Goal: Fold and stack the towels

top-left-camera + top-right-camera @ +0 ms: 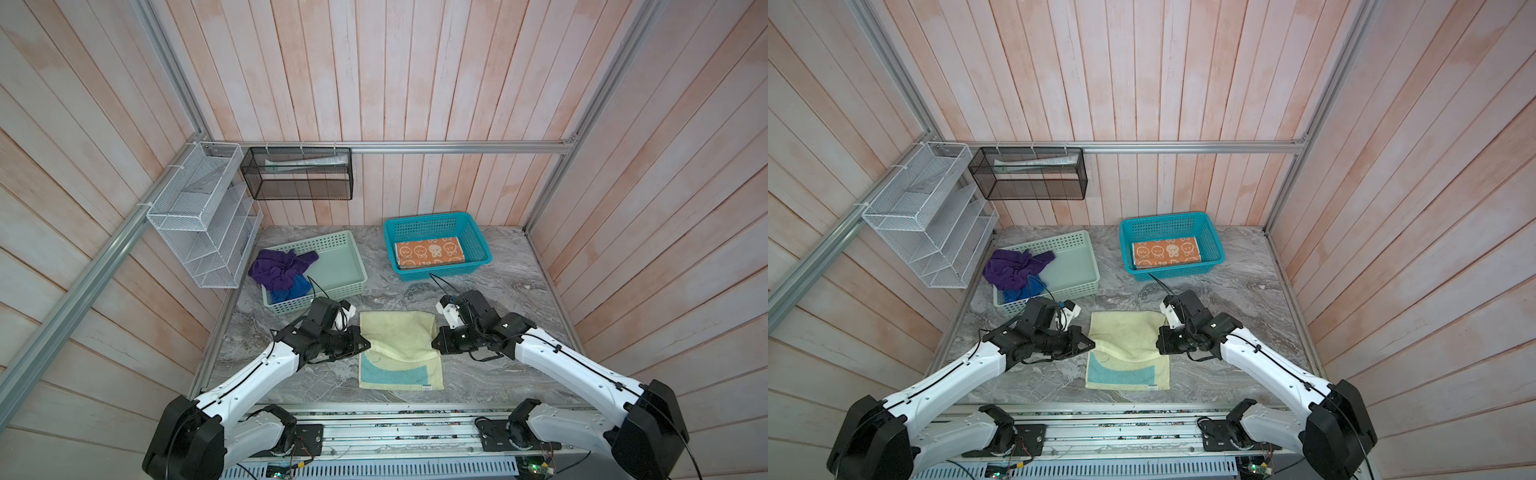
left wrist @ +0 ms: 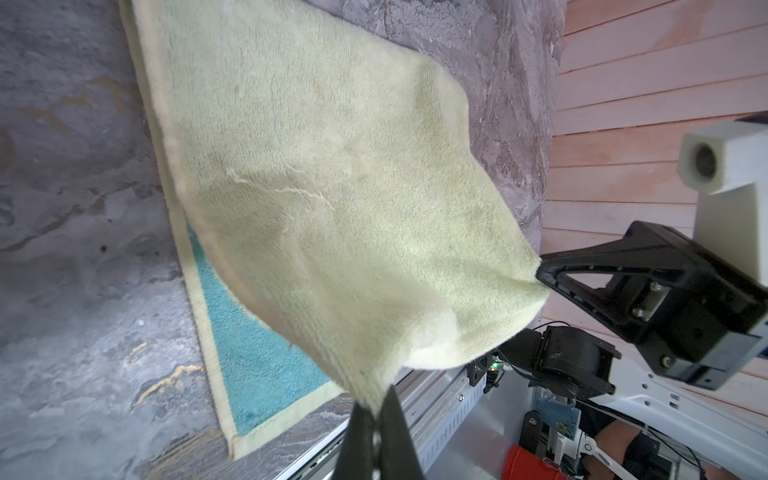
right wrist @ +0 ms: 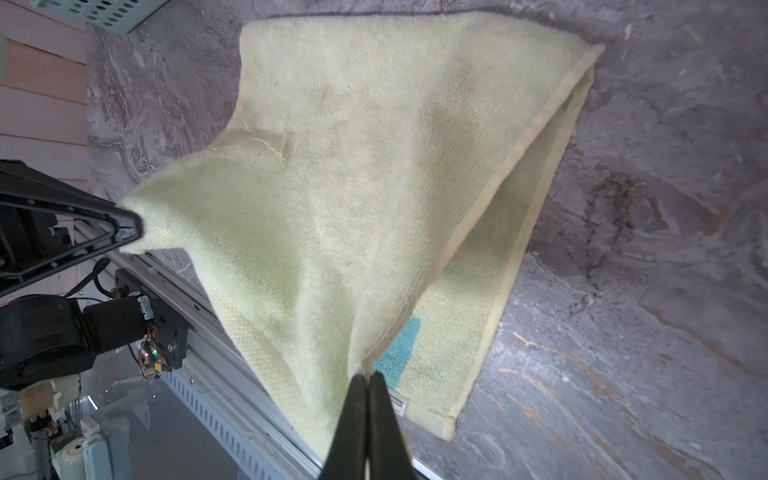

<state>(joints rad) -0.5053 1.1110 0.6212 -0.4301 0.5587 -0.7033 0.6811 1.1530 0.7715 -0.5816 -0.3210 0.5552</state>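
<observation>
Left gripper (image 1: 367, 345) pinched tight on one raised corner of the pale-yellow and teal towel (image 1: 397, 332), right gripper (image 1: 434, 344) clamped on the other, near half flat on the marble tabletop (image 1: 503, 332), orange towel (image 1: 428, 252) folded in teal basket (image 1: 432, 219), purple towel (image 1: 276, 270) and blue towel (image 1: 293, 289) crumpled in mint-green basket (image 1: 347, 266).

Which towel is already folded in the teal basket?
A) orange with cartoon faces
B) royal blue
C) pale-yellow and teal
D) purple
A: the orange cartoon-face towel lies folded flat inside the teal basket.
</observation>
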